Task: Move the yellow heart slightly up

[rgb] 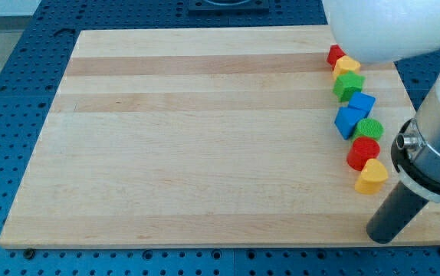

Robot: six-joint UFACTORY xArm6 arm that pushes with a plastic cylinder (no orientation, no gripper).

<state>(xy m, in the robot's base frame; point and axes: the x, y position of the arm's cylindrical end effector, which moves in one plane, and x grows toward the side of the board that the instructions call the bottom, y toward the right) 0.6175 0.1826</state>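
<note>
The yellow heart [372, 177] lies near the board's right edge, at the lower end of a column of blocks. My rod comes in from the view's right and its tip [384, 232] rests on the board just below and slightly right of the yellow heart, a short gap apart. A red round block [363, 152] touches the heart from above.
Above the red block run a green round block [370, 129], a blue block [349, 121], a blue cube [362, 103], a green star [349, 85], a yellow block [346, 65] and a red block [335, 54]. The arm's white body [389, 27] hides the top right corner. The wooden board [205, 138] sits on a blue perforated table.
</note>
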